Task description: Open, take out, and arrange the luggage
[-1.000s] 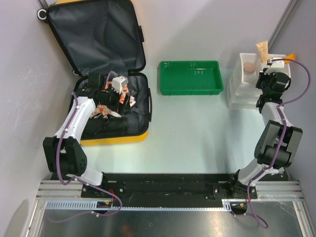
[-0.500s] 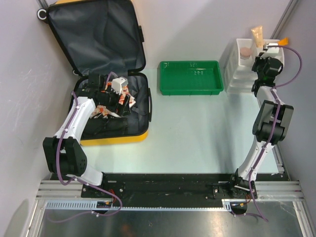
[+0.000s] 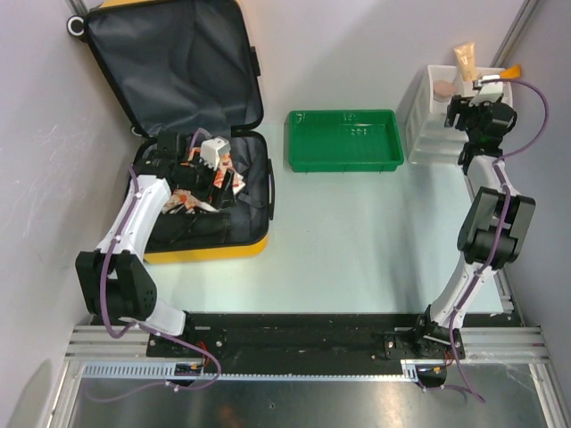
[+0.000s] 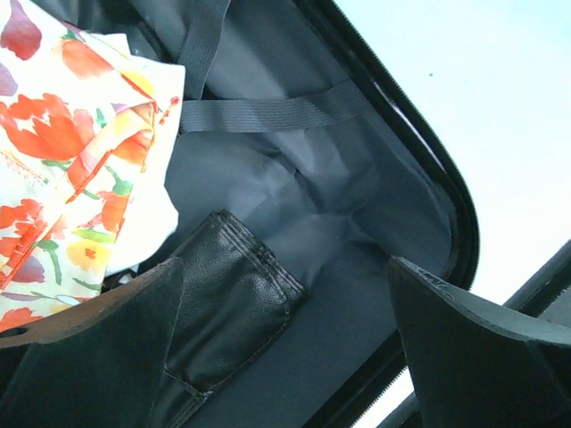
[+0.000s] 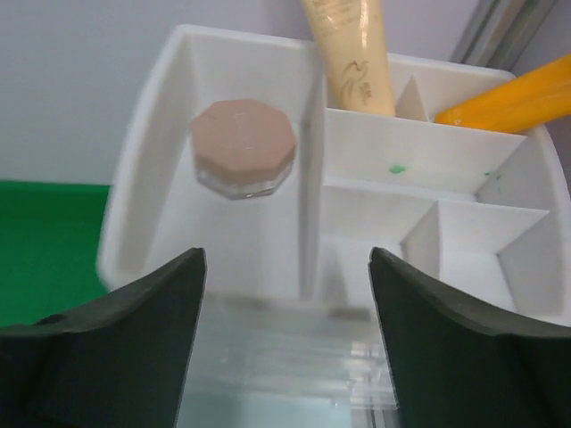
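Observation:
The luggage (image 3: 205, 251), a yellow hard-shell suitcase, lies open at the far left, its lid (image 3: 169, 62) leaning against the wall. My left gripper (image 3: 212, 169) (image 4: 284, 266) is down inside the base half, open. Nothing is between its fingers. It hangs over the grey lining (image 4: 357, 205) and a black leather pouch (image 4: 227, 303). A floral fabric pouch (image 4: 71, 152) (image 3: 192, 196) lies beside it. My right gripper (image 3: 459, 105) (image 5: 287, 259) stands open and holds nothing, just in front of the white organizer (image 5: 143, 152) (image 3: 419, 98).
The organizer holds a pink-lidded jar (image 5: 243, 147) (image 3: 443, 89), a cream tube (image 5: 352, 53) (image 3: 464, 61) and an orange item (image 5: 508, 98). A green tray (image 3: 344, 140) sits between suitcase and organizer. A metal frame post (image 3: 517, 31) stands at the back right.
The right arm has stretched farther back and the organizer has shifted back and left with it. The right gripper has gone from shut to open. The left arm has not moved.

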{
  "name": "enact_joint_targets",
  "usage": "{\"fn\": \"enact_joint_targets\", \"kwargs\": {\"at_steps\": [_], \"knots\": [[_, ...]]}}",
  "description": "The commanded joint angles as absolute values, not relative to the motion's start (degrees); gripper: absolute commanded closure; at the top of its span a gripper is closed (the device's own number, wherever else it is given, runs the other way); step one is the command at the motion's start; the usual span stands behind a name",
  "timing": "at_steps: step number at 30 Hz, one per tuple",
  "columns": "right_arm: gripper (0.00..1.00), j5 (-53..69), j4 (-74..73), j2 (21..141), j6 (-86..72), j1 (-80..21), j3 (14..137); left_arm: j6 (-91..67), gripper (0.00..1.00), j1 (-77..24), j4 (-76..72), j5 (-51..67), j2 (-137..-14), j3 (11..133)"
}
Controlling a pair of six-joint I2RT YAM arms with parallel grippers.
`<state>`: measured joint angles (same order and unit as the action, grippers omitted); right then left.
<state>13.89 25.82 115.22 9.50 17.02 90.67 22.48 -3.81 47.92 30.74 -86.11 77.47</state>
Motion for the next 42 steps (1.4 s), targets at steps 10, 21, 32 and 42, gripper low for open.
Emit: {"fn": "enact_joint_targets", "kwargs": {"at_steps": [10, 21, 32, 42], "knots": [[0.0, 34.17, -6.02, 86.58, 26.42, 17.49, 83.76, 20.04, 0.0, 1.39, 47.9, 40.78, -78.75, 80.51], [0.0, 35.42, -22.41, 95.6, 47.89, -6.92, 84.81, 18.02, 0.0, 1.67, 47.72, 39.91, -79.01, 82.7], [0.07, 29.1, -28.92, 123.65, 59.5, -13.62, 103.88, 17.75, 0.0, 1.67, 47.72, 38.05, -80.42, 82.27], [0.12, 28.03, -27.6, 122.18, 58.54, -16.17, 106.26, 23.45, 0.0, 1.67, 47.72, 48.6, -80.95, 76.64]]}}
